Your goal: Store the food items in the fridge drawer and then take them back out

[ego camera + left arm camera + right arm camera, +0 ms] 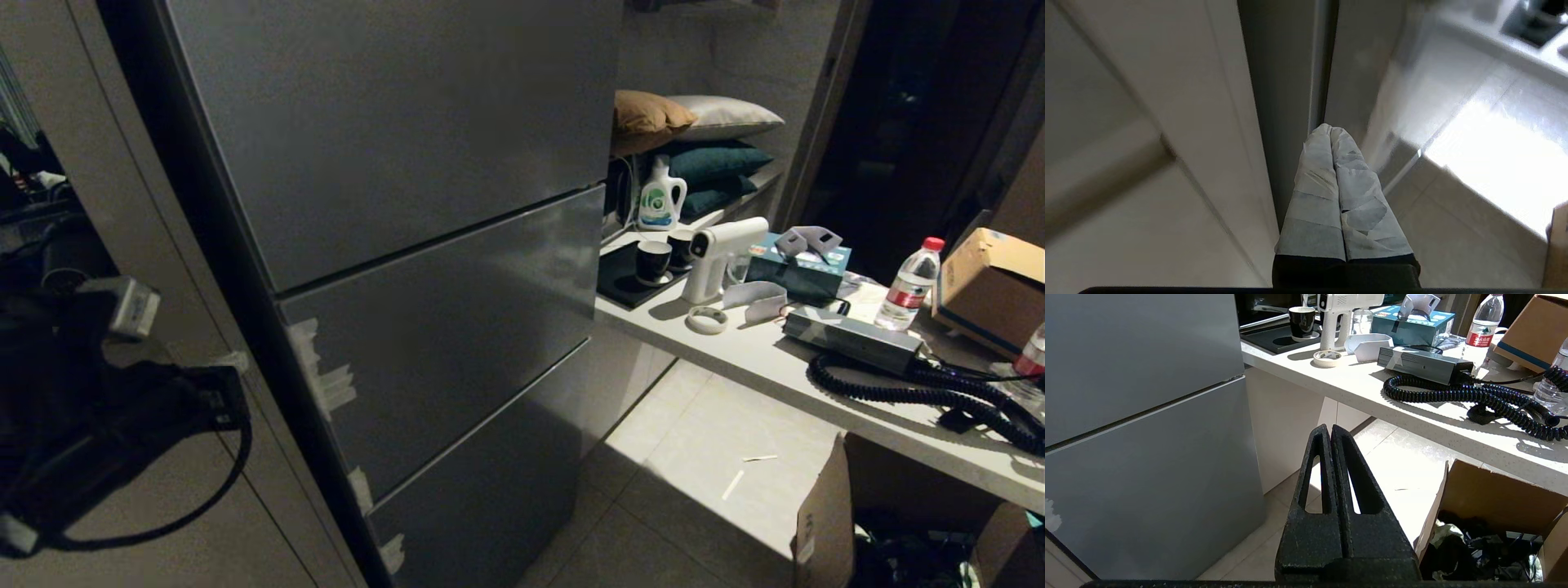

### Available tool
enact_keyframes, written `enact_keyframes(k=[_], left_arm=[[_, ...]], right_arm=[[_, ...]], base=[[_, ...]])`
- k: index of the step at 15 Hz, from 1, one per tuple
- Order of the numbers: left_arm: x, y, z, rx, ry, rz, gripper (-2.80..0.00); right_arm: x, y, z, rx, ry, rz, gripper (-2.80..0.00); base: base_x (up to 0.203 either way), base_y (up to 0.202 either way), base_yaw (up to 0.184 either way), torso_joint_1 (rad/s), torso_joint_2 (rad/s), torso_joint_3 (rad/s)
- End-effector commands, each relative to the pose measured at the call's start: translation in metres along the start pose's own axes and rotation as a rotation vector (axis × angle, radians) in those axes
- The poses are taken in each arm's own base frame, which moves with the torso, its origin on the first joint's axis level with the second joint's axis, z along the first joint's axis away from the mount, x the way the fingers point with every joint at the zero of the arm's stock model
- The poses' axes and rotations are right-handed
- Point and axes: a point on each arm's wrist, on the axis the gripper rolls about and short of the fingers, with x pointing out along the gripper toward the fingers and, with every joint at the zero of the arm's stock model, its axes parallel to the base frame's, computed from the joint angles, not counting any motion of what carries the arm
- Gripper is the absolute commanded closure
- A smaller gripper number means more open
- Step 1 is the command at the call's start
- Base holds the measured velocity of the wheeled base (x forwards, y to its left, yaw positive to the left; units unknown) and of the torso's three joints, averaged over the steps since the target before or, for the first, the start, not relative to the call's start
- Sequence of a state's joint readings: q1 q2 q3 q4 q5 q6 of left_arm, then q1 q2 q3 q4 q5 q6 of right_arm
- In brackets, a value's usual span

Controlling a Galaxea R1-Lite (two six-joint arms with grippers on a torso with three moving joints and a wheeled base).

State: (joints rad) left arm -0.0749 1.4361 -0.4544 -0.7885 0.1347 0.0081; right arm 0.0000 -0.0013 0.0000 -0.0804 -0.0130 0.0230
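Observation:
The tall grey fridge (392, 163) stands with all three flat doors closed, so the fridge drawer is hidden behind them. The food items are out of view. My left arm (106, 392) is a dark mass at the near left, beside the fridge's left edge. In the left wrist view my left gripper (1330, 130) has its white-taped fingers (1314, 183) pressed together, empty, pointing along the fridge's dark side edge (1286, 81). My right gripper (1329, 430) is shut on nothing, hanging over the tiled floor just right of the fridge (1147, 437).
A pale cabinet (245, 523) flanks the fridge's left side. Right of the fridge, a white counter (816, 384) carries a spray gun (718, 253), a water bottle (910, 282) and a coiled black cable (898, 392). An open cardboard box (824, 523) sits on the floor below.

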Motion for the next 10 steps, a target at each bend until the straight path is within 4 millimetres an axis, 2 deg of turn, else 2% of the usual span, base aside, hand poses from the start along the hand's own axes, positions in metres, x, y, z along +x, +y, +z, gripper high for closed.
enact_keyframes(k=[1, 3, 10], left_arm=[[0.022, -0.001, -0.002, -0.004, -0.013, 0.020, 0.00], [0.031, 0.000, -0.001, -0.017, -0.069, 0.076, 0.00], [0.039, 0.000, 0.003, -0.028, -0.101, 0.108, 0.00]], right_arm=[[0.002, 0.000, -0.009, 0.000, 0.031, -0.002, 0.00], [0.002, 0.000, -0.009, 0.001, 0.031, -0.002, 0.00], [0.002, 0.000, -0.009, 0.001, 0.031, -0.002, 0.00]], base=[[0.000, 0.000, 0.000, 0.000, 0.00, 0.000], [0.000, 0.000, 0.000, 0.000, 0.00, 0.000], [0.000, 0.000, 0.000, 0.000, 0.00, 0.000]])
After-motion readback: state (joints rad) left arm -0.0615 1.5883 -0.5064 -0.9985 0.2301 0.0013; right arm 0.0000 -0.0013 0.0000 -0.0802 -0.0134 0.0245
